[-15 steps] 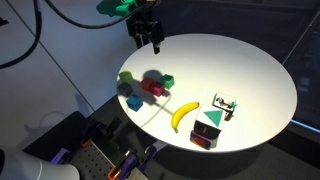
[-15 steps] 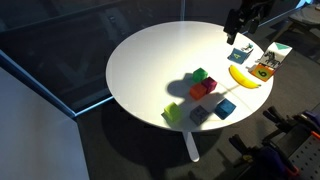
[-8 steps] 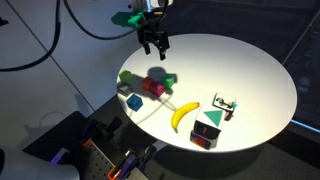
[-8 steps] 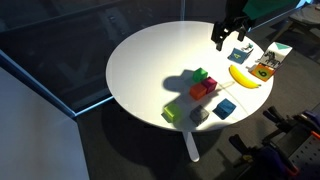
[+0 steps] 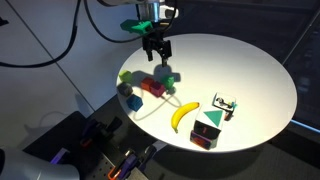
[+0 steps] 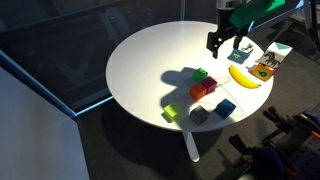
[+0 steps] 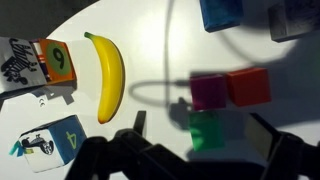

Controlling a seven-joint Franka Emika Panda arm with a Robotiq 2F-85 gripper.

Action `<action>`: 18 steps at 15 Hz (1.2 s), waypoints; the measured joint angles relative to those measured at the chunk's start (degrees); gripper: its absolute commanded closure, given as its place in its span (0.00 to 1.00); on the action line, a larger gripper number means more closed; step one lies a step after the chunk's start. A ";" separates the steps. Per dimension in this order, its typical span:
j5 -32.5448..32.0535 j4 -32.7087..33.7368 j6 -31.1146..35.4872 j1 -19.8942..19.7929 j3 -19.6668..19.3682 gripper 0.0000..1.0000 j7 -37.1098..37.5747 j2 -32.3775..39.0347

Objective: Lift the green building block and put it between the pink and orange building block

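Observation:
The green block (image 7: 207,132) lies on the white round table (image 7: 150,30), touching the far side of the pink block (image 7: 209,90). The orange-red block (image 7: 248,86) sits right beside the pink one. In both exterior views the green block (image 6: 201,75) (image 5: 167,79) sits at the edge of the block cluster. My gripper (image 7: 202,135) is open and empty, its fingers spread on either side of the green block in the wrist view. In both exterior views it (image 5: 157,45) (image 6: 222,40) hovers above the table, apart from the blocks.
A banana (image 7: 108,75) lies beside the blocks, with picture boxes (image 7: 45,62) (image 7: 45,140) beyond it. A blue block (image 7: 220,12) and a grey block (image 7: 290,20) lie on the near side of the pink and orange ones. A yellow-green block (image 6: 170,114) sits near the table edge.
My gripper has moved mainly lower over the table, toward the block cluster. The blocks have not moved.

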 measured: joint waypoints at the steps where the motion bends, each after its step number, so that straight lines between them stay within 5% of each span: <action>1: 0.00 0.81 -0.10 0.14 -0.06 0.00 0.00 1.05; 10: -0.01 7.80 2.49 1.65 -1.96 0.00 0.34 9.83; 18: -0.11 8.53 3.41 2.43 -2.80 0.00 0.56 10.19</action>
